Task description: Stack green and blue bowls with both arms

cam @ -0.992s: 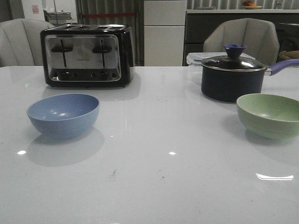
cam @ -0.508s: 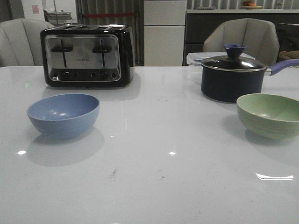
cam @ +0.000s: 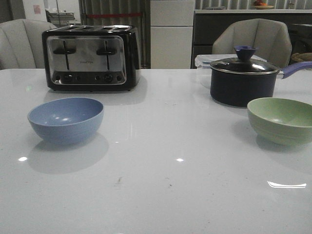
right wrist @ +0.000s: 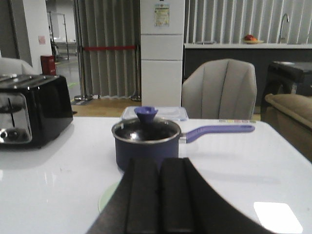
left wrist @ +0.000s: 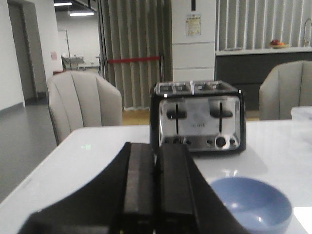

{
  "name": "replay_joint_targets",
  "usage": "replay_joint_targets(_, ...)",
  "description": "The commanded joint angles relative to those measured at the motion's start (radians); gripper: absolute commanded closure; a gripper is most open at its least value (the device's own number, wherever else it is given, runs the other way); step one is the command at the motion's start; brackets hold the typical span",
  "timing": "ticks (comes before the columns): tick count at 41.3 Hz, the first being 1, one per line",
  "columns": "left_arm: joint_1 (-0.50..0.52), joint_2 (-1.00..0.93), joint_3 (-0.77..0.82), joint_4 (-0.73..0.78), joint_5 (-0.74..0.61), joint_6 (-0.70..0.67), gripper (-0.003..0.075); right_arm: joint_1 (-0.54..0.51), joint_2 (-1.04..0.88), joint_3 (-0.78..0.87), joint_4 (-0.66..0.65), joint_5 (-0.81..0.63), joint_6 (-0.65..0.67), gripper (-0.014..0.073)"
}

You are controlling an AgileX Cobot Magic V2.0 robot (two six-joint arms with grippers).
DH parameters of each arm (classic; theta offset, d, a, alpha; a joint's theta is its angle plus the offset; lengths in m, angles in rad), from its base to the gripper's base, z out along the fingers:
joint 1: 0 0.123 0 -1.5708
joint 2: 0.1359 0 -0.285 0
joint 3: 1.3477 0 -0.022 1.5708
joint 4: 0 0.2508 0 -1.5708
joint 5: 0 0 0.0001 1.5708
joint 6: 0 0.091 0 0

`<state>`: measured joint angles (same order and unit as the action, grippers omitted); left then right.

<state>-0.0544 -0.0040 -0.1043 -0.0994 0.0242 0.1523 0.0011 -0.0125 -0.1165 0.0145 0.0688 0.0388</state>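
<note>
- Fingers of my left gripper [left wrist: 155, 187] are pressed together, holding nothing; the blue bowl [cam: 66, 120] sits in front of the toaster [cam: 90, 57].
- My right gripper [right wrist: 160, 201] is clenched empty too; the green bowl [cam: 282, 120] rests just before the lidded saucepan [cam: 243, 78], well apart from the blue one.

Left gripper [left wrist: 156, 190] and right gripper [right wrist: 160, 202] are seen as matte black, angular housings with flat rectangular jaws; surface markings possibly hidden by dimness.

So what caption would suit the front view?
Blue bowl and green bowl apart on the table, toaster and saucepan behind.
</note>
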Motion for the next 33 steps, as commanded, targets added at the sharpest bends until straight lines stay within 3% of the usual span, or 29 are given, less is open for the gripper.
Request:
replay_joint_targets(1,-0.002,0.006,-0.143,-0.012,-0.024,-0.008,0.0627,0.002,0.0,-0.144,0.001,-0.016,-0.006,0.0564)
replay_joint_targets(8,-0.002,0.141,-0.393,-0.012,0.207,-0.008,0.0627,0.002,0.121,-0.35,0.0,0.106,-0.006,0.0564)
replay_joint_targets(16,-0.002,0.309,-0.582,-0.017,0.382,-0.008,0.0627,0.002,0.314,-0.516,0.0,0.303,-0.006,0.0564)
replay_joint_targets(33,-0.002,0.517,-0.525,-0.026,0.415,-0.008,0.0627,0.002,0.614,-0.531,-0.014,0.466,-0.006,0.0564)
